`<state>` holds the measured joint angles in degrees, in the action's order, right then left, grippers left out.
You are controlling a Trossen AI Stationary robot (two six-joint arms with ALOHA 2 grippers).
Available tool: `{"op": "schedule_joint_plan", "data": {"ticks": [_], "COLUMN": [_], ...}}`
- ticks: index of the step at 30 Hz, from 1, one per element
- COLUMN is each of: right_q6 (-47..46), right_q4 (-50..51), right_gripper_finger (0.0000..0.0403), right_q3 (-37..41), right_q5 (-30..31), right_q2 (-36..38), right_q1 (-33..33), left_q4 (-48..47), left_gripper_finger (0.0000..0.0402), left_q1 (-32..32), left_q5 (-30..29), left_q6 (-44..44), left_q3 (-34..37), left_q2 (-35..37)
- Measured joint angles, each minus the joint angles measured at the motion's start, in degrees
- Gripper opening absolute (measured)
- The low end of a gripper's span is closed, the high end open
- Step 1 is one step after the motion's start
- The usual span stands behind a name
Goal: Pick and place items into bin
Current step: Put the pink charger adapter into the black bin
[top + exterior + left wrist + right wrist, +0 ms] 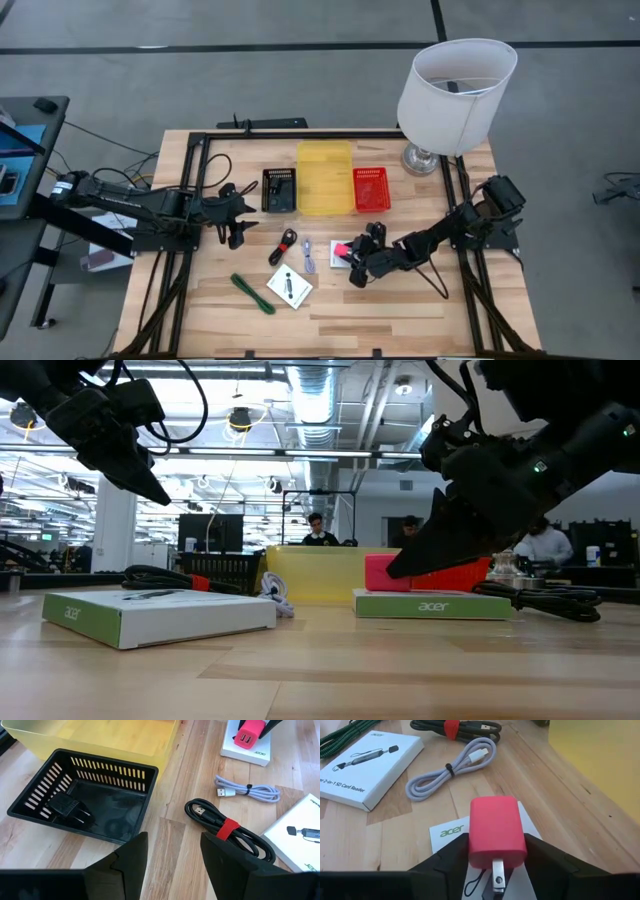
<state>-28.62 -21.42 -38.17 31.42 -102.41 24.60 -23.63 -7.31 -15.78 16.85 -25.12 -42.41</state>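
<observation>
A pink charger block (497, 837) sits on a white square box (449, 832) right of the table's middle, and my right gripper (497, 851) is shut on it. My left gripper (237, 213) hangs open above the table beside the black basket (85, 795), holding nothing. On the wood lie a black cord with a red tie (227, 831), a pale cable (451, 769), a second white box with a black mark (290, 288) and a green cord (252, 293). My right gripper pinches the pink charger's two opposite sides (520, 851) between its two fingers, at the end with the metal prongs (497, 876). The fingers come slanting down from the table's right side. The charger's underside (385, 586) lies level on the white box's top (430, 600).
A yellow bin (324, 178) stands at the far middle between the black basket and a red basket (371, 188). A small black plug (67, 807) lies in the black basket. A white-shaded lamp (455, 85) stands at the far right corner. People sit in the room beyond the table.
</observation>
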Motion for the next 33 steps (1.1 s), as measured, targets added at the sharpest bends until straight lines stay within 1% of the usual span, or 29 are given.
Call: {"op": "schedule_joint_plan", "data": {"ticks": [2, 3, 8, 13, 18, 33], "right_q6": [0.0, 0.0, 0.0, -0.12, -0.35, -0.46], "right_q4": [-0.01, -0.01, -0.03, -0.03, -0.04, -0.49], "right_gripper_finger": [0.0149, 0.0147, 0.0147, 0.0166, 0.0147, 0.0148], "right_q3": [0.0, 0.0, 0.0, 0.0, 0.0, 0.0], "right_q5": [0.0, -0.02, 0.0, 0.02, -0.01, -0.14], "right_q2": [0.0, 0.0, 0.0, 0.0, 0.0, 0.0], "right_q1": [0.0, 0.0, 0.0, 0.0, 0.0, 0.0], "left_q4": [0.01, 0.01, 0.08, 0.3, 0.35, 1.01], "left_gripper_finger": [0.0176, 0.0176, 0.0176, 0.0176, 0.0176, 0.0176], "left_q1": [0.0, 0.0, 0.0, 0.0, 0.0, 0.0], "left_q5": [0.01, 0.01, 0.01, 0.01, 0.01, -0.01], "left_q6": [0.21, 0.22, 0.21, 0.21, 0.21, 0.19], "left_q3": [0.0, 0.0, 0.0, 0.0, 0.0, 0.0], "left_q2": [0.0, 0.0, 0.0, 0.0, 0.0, 0.0]}}
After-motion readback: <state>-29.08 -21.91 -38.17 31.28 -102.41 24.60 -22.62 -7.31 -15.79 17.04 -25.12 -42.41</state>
